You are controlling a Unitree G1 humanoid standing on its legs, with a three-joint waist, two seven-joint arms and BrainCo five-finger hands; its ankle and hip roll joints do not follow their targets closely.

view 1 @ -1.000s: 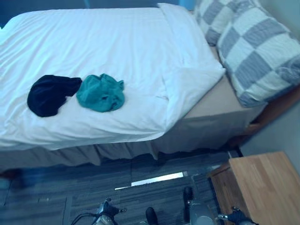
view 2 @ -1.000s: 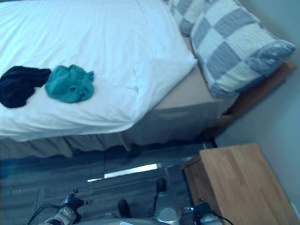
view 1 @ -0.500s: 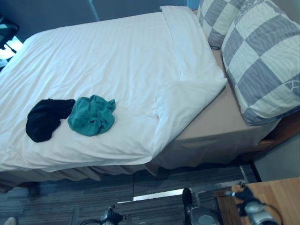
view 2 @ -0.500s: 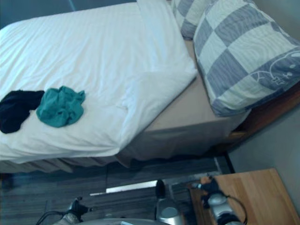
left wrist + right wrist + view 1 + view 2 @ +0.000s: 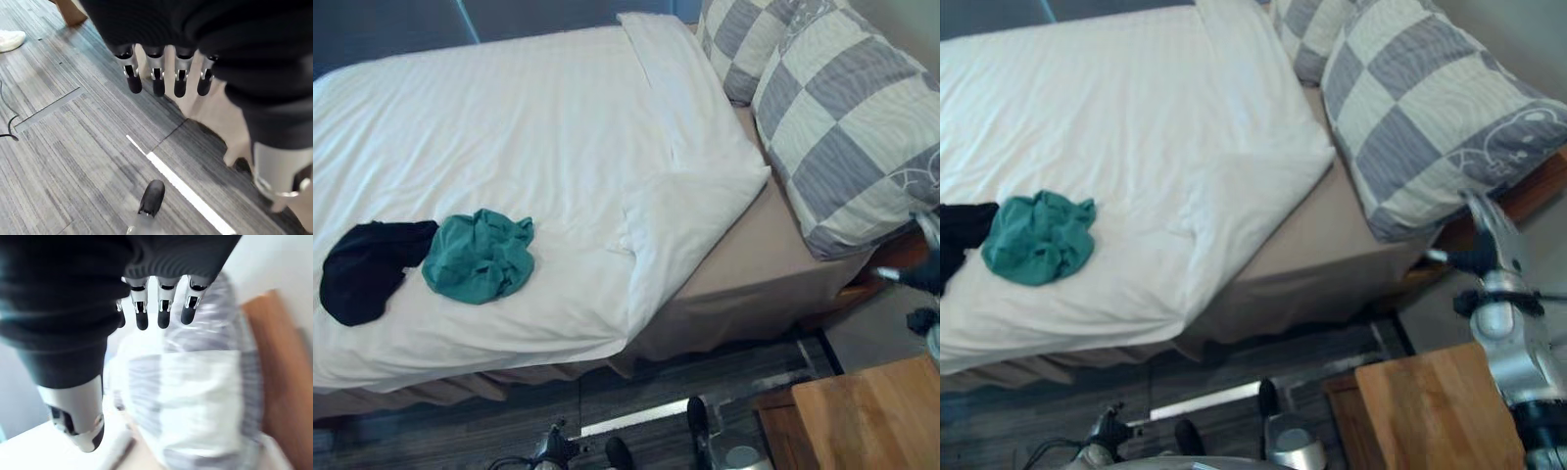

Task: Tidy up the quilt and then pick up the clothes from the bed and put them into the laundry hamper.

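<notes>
- Where the two head views look down, the bed (image 5: 744, 284) is seen with its bare tan mattress exposed along the near pillow-end side.
- Most of the bed is covered by the white quilt (image 5: 509, 127), whose corner nearest the pillows is folded back over itself.
- Two grey-and-white checked pillows (image 5: 847, 137) are propped at the head of the bed, at the right of both head views.
- A wooden nightstand (image 5: 1430, 416) is seen on the floor below the pillows; more of its top is shown in the right eye view than in the left.
- On the quilt near its front edge, a crumpled teal garment (image 5: 478, 257) lies touching a black garment (image 5: 367, 269) on its left; the black one is shown whole in the left eye view but cut by the frame edge in the right eye view.
- The right hand (image 5: 1485, 235) is raised in front of the lower pillow corner; in its wrist view (image 5: 161, 308) the fingers are seen straight and spread, holding nothing, with the checked pillow beyond them.
- The left hand (image 5: 166, 73) is shown in its wrist view hanging over the grey plank floor (image 5: 73, 161), fingers relaxed and empty.
</notes>
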